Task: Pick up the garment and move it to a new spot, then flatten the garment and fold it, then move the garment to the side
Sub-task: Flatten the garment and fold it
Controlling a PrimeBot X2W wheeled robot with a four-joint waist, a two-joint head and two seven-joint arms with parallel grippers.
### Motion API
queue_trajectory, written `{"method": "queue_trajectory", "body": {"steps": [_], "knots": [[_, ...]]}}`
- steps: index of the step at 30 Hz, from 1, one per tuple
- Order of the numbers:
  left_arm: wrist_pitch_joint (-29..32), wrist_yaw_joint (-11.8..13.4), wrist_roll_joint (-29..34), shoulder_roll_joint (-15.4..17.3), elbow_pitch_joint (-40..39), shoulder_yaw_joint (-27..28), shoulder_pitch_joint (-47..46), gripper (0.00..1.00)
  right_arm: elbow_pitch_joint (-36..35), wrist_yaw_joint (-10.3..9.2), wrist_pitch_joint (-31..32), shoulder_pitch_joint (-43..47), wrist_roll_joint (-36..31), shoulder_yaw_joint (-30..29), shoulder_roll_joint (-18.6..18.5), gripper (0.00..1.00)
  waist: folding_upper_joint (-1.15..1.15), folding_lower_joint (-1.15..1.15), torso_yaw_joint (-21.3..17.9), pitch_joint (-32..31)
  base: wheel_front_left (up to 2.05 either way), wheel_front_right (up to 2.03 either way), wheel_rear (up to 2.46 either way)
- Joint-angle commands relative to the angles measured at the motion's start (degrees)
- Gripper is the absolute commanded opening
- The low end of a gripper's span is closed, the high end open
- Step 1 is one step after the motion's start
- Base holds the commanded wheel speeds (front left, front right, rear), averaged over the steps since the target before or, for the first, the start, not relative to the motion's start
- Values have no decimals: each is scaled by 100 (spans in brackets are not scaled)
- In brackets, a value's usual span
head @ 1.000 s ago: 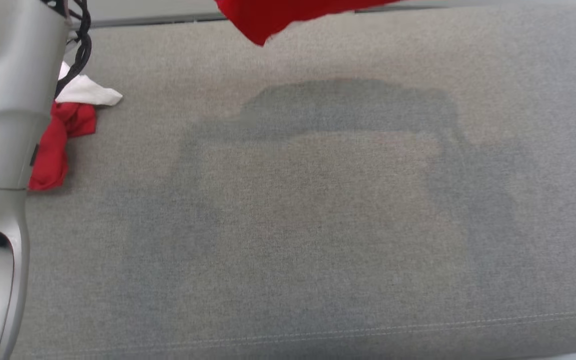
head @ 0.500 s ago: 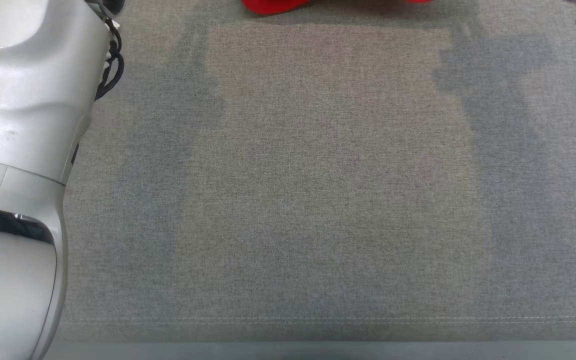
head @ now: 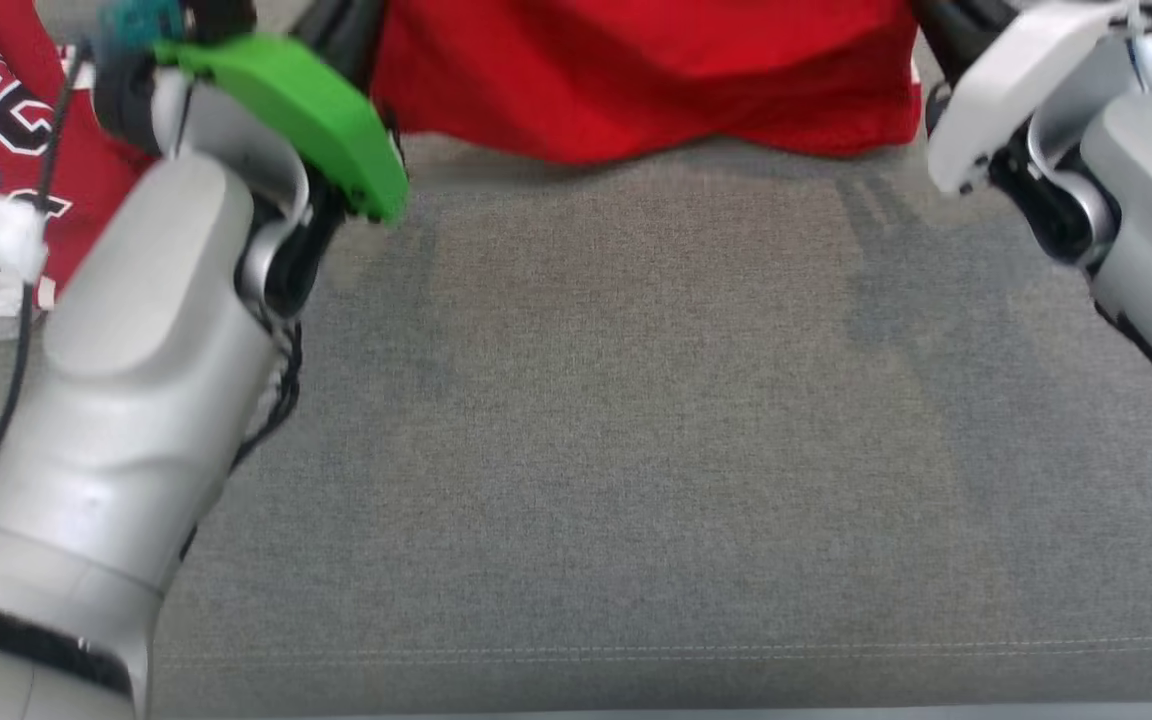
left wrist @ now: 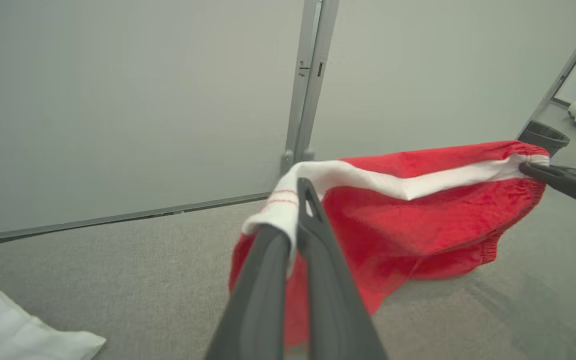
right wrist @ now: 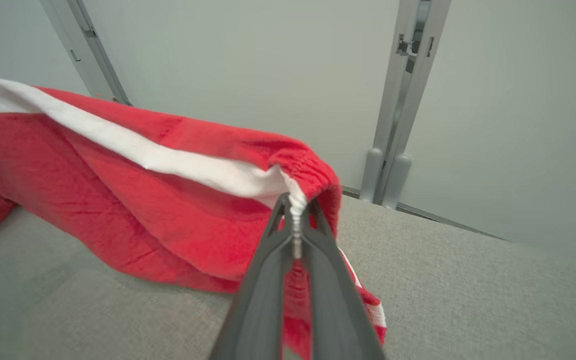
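left gripper (left wrist: 294, 215): closed on the white band (left wrist: 408, 182), with fabric pinched between the two fingers.
garment (left wrist: 418, 220): red, held up by the band and hung low over the grey surface (left wrist: 118, 260).
right gripper (left wrist: 535, 171): seen at the right edge, tip set on the band's far end.
cloth (left wrist: 23, 340): white, laid at lower left, well apart from the garment.
background: pale wall (left wrist: 118, 100), crossed by a metal post (left wrist: 308, 85).
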Motion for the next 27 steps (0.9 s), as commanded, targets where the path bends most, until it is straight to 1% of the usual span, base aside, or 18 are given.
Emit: {"method": "queue_trajectory", "body": {"steps": [1,3,4,7,10,13,15,16,17,22,27], "knots": [[26,-15,-114,126,-212,-30,387,0,-171,-8,-25,259,130,63,-139,0,0,-1,-72,-361,0,0,0],[56,1,-226,331,-619,-53,992,0,-486,-9,-59,580,310,160,-357,0,0,-1,-90,-524,0,0,0],[64,52,-301,416,-831,-50,1308,0,-641,-8,-76,756,391,203,-448,0,0,-1,-103,-604,0,0,0],[18,281,-511,631,-1447,-7,2196,0,-1042,-8,-156,1281,550,351,-724,0,0,-1,-135,-807,0,0,0],[-37,500,-589,831,-2053,-39,2957,0,-1382,-8,-230,1788,641,484,-957,0,0,-1,-158,-971,0,0,0],[-61,581,-623,999,-2569,-165,3624,0,-1699,-8,-288,2283,697,596,-1174,0,0,-1,-180,-1125,0,0,0],[-75,586,-585,1088,-2861,-300,3992,0,-1882,-8,-315,2587,669,657,-1306,0,0,-1,-192,-1223,0,0,0],[-106,658,-604,1182,-3036,-375,4336,0,-2034,-8,-342,2869,650,704,-1412,0,0,-1,-214,-1318,0,0,0],[-106,658,-604,1182,-3036,-375,4336,0,-2034,-8,-342,2869,650,704,-1412,0,0,-1,-214,-1318,0,0,0],[-219,799,-618,1369,-3333,-543,5080,0,-2256,-8,-388,3539,572,686,-1595,0,0,-1,-248,-1522,0,0,0],[-428,1017,-625,1487,-3579,-588,5693,0,-2502,-8,-413,4227,431,467,-1647,0,0,-1,-244,-1679,0,0,0]]}}
